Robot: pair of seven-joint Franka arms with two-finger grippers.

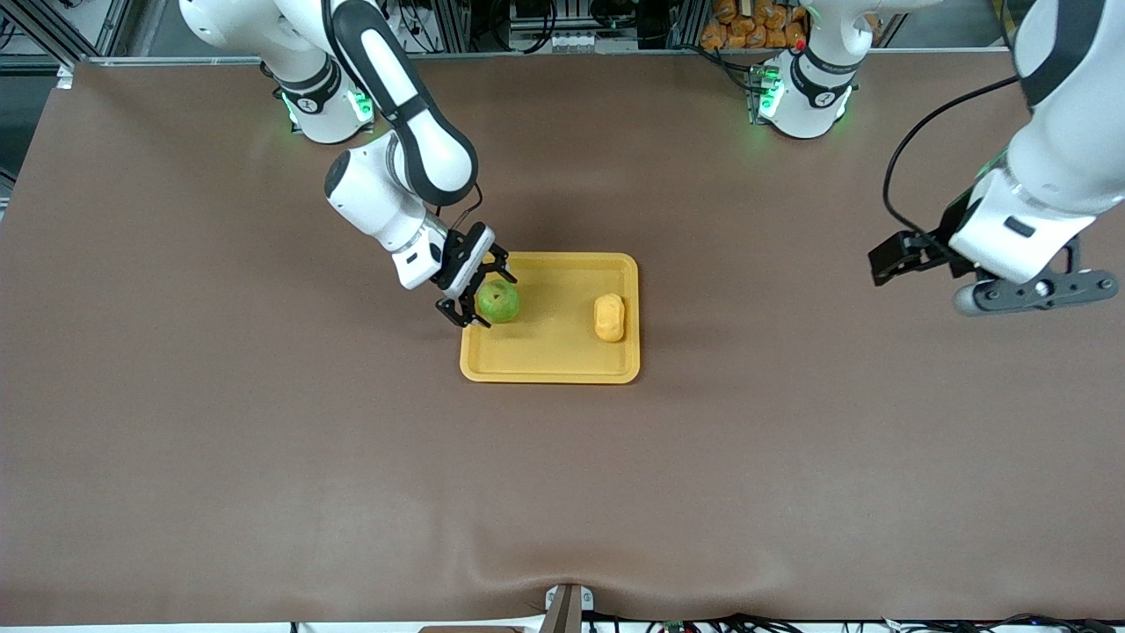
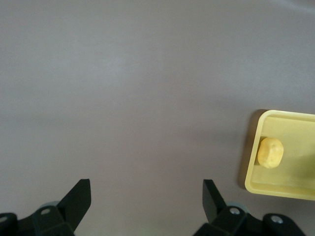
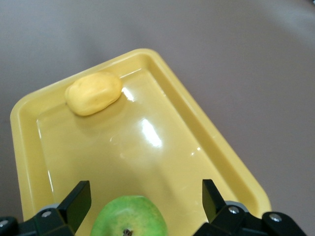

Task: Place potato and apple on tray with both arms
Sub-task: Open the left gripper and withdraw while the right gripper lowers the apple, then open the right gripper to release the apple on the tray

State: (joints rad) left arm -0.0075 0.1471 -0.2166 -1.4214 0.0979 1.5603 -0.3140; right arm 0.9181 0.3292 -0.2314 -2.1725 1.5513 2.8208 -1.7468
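A: We see the right gripper (image 1: 482,293) low over the tray (image 1: 549,362), at its right-arm end, fingers (image 3: 75,201) spread either side of the apple (image 1: 498,301) with a gap on both sides. Apple sits on the tray.

B: Agreed. Potato (image 1: 609,316) lies on the tray too, at its left-arm end, well apart from the apple.

A: Left gripper (image 2: 146,200)?

B: We have it moving over bare table (image 1: 791,440), well off the tray toward the left arm's end, fingers wide apart, gripping nothing.
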